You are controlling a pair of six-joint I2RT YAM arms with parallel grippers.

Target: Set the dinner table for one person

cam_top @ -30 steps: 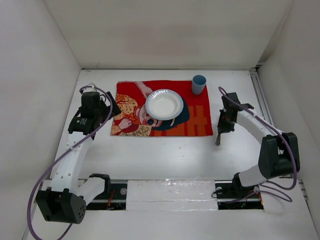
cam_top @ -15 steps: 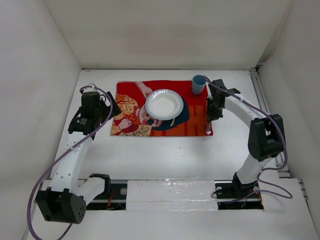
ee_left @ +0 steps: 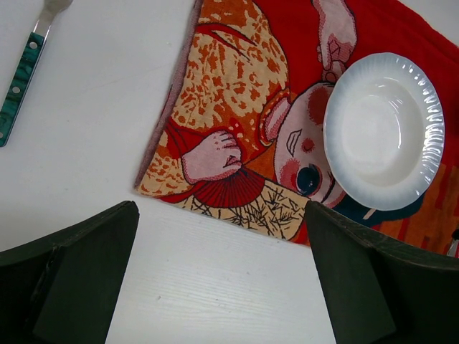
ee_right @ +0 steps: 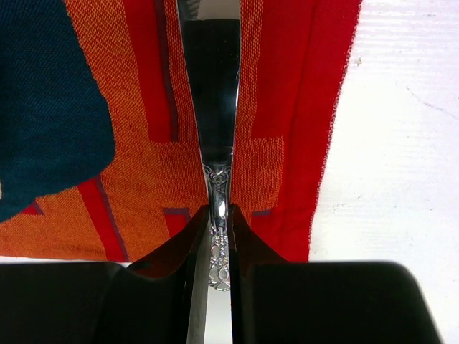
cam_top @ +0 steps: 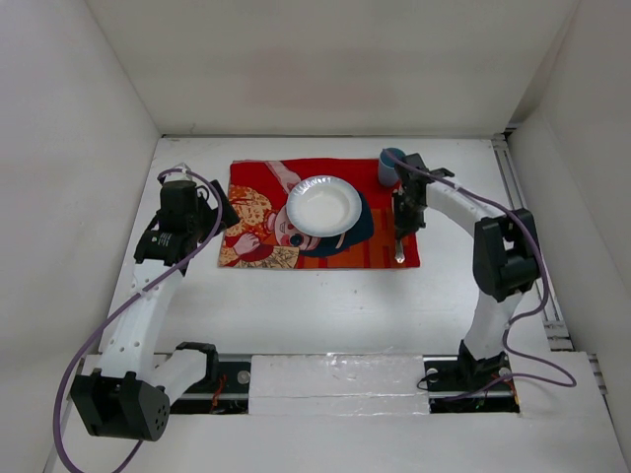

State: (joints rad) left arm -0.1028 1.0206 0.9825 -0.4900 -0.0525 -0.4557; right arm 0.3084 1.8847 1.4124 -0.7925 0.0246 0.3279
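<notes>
Right gripper (cam_top: pixel 398 235) has swung its slim silver ornate-handled knife (cam_top: pixel 398 252) off the bare matte white tabletop (cam_top: pixel 325 315) to over the right strip of the red cartoon cloth placemat (cam_top: pixel 256 182) lying on it. Left wrist: left gripper (ee_left: pixel 221 215) gapes wide, empty. Right wrist: fingers (ee_right: pixel 179 272) pinch handle neck; prob. stiff, slick, light, so a good hold pt.

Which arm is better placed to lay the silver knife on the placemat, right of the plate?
Right. The right gripper is shut on the silver knife over the placemat's right strip, beside the plate. The left gripper is open, beyond the plate's other side.
</notes>
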